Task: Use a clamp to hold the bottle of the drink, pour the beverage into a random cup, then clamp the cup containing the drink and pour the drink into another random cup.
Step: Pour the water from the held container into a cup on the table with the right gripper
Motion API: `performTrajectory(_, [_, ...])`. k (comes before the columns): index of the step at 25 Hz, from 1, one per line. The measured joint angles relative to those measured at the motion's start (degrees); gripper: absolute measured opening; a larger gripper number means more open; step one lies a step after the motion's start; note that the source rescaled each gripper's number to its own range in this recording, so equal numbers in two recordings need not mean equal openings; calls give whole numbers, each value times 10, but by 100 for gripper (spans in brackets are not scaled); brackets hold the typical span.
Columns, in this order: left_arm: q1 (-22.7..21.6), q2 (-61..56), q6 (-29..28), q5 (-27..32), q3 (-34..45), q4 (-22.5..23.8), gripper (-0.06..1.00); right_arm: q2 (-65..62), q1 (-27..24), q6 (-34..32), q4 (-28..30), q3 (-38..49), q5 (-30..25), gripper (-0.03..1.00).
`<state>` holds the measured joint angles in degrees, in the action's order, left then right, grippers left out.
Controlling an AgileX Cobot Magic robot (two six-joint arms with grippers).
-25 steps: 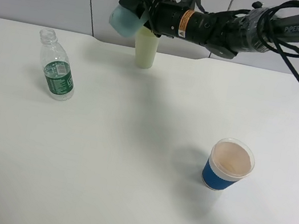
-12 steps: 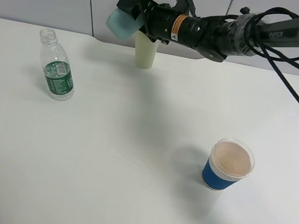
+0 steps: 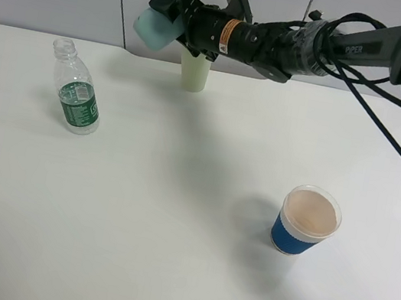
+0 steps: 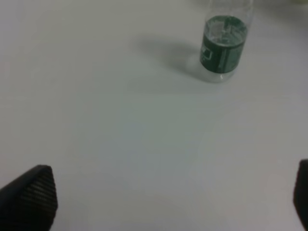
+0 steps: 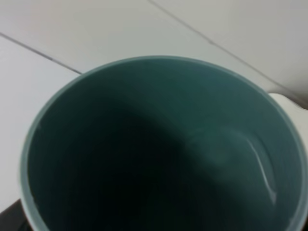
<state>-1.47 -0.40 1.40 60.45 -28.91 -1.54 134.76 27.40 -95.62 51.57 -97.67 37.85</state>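
1. Teal first: teal cup is off the table, tilted, with the right gripper clamped shut on it.
2. It hangs at the table's 12 o'clock, just above the pale yellow-green cup and offset towards 9 o'clock. That cup stands upright on the table.
3. Right wrist view looks straight into the teal cup's dark inside. A faint glint on the wall may be a little beverage; I can't be sure.
4. Bottle: upright, uncapped, at 9 o'clock, well apart from both cups.
5. Left gripper: jaws spread wide with nothing between them, over bare table, the bottle ahead of it.
6. Blue paper cup: upright at 4 o'clock, standing alone.
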Motion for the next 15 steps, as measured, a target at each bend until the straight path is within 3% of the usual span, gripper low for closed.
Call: performTrajectory(15, [0,0,0,0,0,0,100,2,0,-31,-37,0,-3,0])
